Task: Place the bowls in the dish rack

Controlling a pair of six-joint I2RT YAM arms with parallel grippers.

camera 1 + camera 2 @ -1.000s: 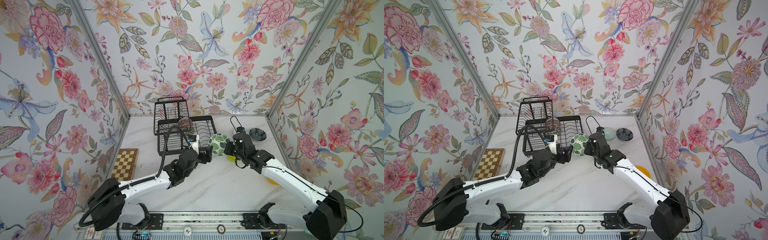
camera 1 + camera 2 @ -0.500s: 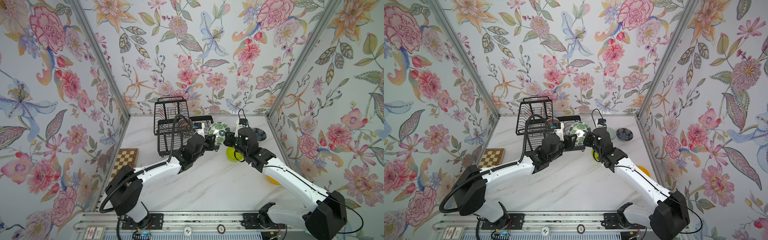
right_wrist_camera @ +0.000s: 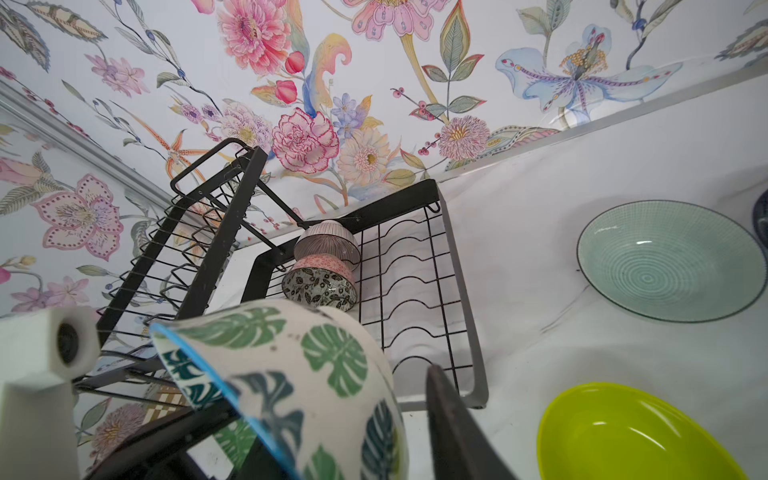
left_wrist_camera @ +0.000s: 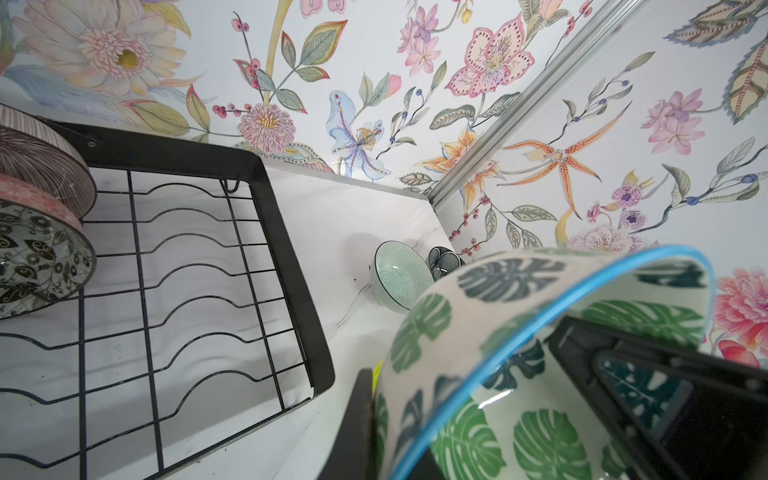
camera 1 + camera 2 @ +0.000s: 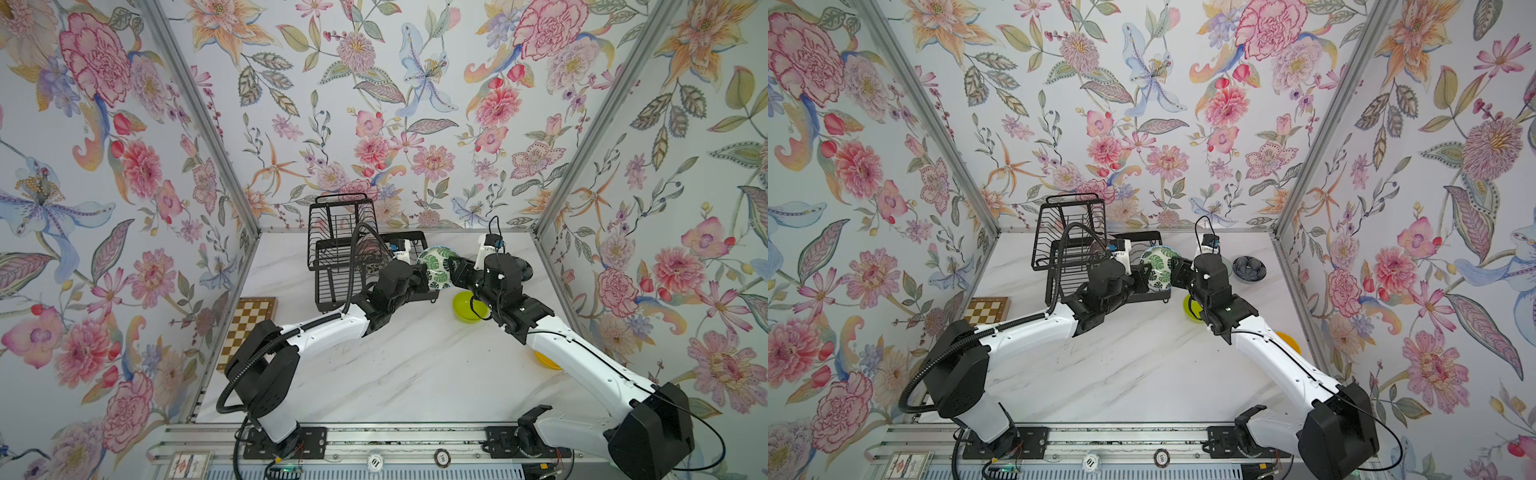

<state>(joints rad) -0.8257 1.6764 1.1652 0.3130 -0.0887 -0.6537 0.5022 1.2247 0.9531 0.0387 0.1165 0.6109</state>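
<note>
Since a second ago the green-leaf bowl has been carried farther back. It is now held on edge in the air above the bench, just beside the right end of the dish rack. It was then gripped by the right hand alone, with the left hand spread wide short of it. Now the left hand is pressed together on the rim, while the right hand has been loosened, its fingers parted on either side of the bowl wall.

The left pinch is shown closely only in the left wrist view, where the blue-edged rim is caught between two black fingers. Only in the wrist views are the bowls already in the rack's lower tray seen plainly: a pink ribbed bowl and a black-and-white patterned bowl, stood on edge one against the other. The pale celadon bowl is seen whole there but is largely hidden behind the right wrist in both top views. The orange-yellow bowl, partly under the right arm, is shown by the top views alone. The dark blue patterned bowl is seen clearly in a top view, and the lime green bowl lies on the bench under the right wrist
</note>
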